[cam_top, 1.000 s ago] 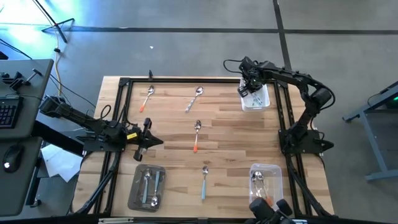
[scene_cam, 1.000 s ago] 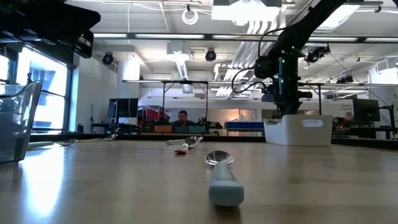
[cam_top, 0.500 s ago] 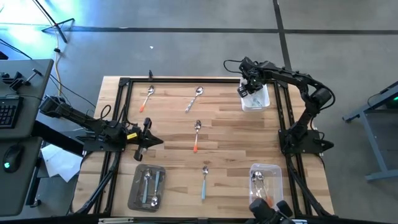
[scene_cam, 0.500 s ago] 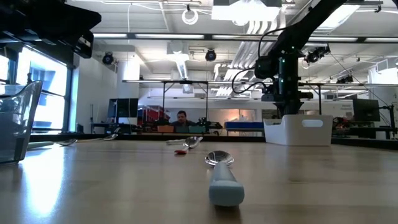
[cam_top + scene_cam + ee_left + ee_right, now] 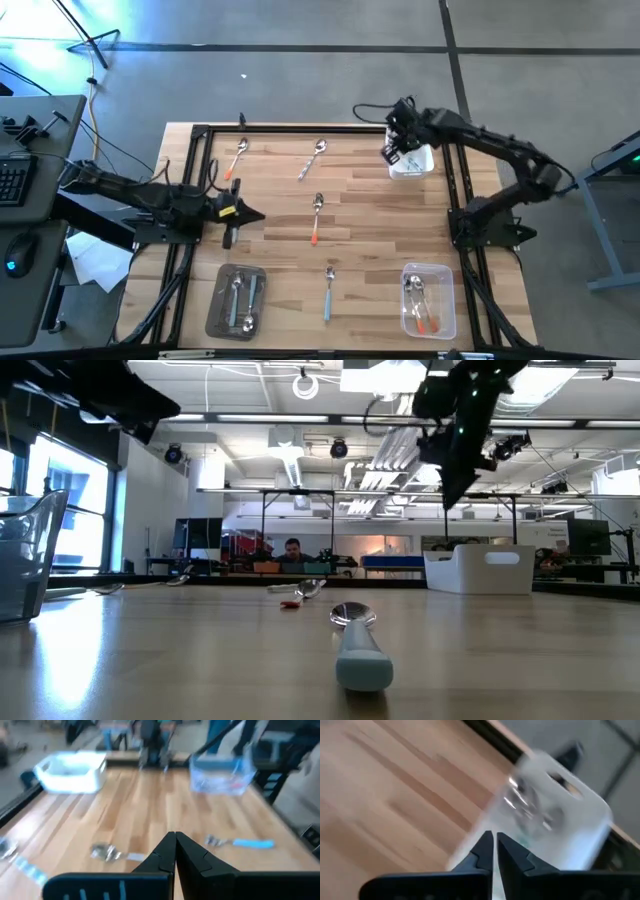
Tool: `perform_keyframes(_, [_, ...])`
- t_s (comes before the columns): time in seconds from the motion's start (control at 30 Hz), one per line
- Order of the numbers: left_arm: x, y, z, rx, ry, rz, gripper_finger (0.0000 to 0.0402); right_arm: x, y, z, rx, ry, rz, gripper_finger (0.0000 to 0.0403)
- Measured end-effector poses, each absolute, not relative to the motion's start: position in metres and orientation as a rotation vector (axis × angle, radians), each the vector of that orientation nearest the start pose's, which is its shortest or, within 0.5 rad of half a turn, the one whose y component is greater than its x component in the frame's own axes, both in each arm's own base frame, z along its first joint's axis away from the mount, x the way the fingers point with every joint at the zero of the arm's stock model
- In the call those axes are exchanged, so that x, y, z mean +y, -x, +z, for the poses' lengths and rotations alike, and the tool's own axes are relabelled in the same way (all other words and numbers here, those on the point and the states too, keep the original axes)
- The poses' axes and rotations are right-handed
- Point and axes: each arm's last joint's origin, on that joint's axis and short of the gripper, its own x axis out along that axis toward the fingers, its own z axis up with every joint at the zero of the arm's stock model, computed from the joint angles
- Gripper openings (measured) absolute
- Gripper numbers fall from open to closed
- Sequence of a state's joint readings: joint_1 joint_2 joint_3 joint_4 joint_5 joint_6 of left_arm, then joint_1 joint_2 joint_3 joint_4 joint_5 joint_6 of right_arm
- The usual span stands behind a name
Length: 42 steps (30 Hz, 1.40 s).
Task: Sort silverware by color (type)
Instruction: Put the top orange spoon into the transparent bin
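Spoons are lying loose mid-table: blue (image 5: 327,293), orange (image 5: 316,217), two more (image 5: 313,158) (image 5: 237,157) farther back. We are seeing the right gripper (image 5: 392,152) hovering by the white tub (image 5: 418,163), fingers together, empty. Left gripper (image 5: 228,212) is moving, closed, at the table's left edge.

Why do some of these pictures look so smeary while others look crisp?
High view: sharp and evenly lit, each spoon on the light wooden table distinct. Low view: the nearest light-blue-handled spoon is soft, being so close to the lens, and bright ceiling lights glare overhead. Left wrist view: blurred throughout. Right wrist view: blurred too, the white plastic tub smeared into streaks, probably by motion.
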<state>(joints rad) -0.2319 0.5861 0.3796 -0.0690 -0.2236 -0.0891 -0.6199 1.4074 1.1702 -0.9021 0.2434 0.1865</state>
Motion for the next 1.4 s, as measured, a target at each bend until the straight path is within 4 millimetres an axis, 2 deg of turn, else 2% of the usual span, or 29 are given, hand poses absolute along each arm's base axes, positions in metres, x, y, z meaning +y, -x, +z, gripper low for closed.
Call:
perform_keyframes(0.13, [-0.015,-0.139,0.249,0.468,0.039,0.097,0.0000,-0.127,-0.223,0.278,0.864,-0.316,-0.811,0.0014])
perform_keyframes(0.33, [0.010,-0.141,0.276,0.777,0.048,0.309,0.0000,-0.076,-0.239,0.270,0.581,-0.208,-0.702,0.0002])
perform_keyframes(0.47, [0.036,-0.151,0.285,1.005,0.044,0.430,0.0000,-0.052,-0.249,0.269,0.439,-0.140,-0.619,0.0001])
perform_keyframes(0.6, [0.071,-0.165,0.285,1.187,0.077,0.508,0.0000,-0.036,-0.253,0.271,0.392,-0.099,-0.600,0.0000])
perform_keyframes(0.8, [0.136,-0.175,0.269,1.395,0.190,0.619,0.0000,-0.021,-0.254,0.272,0.371,-0.057,-0.628,0.0000])
perform_keyframes(0.93, [0.170,-0.177,0.254,1.481,0.266,0.625,0.0006,-0.015,-0.254,0.272,0.371,-0.033,-0.622,0.0000])
perform_keyframes(1.07, [0.195,-0.179,0.236,1.487,0.370,0.608,0.0034,-0.016,-0.255,0.273,0.372,-0.019,-0.620,0.0000])
perform_keyframes(1.4, [0.238,-0.166,0.188,1.633,0.506,0.678,0.0149,-0.016,-0.255,0.273,0.372,-0.017,-0.616,0.0000])
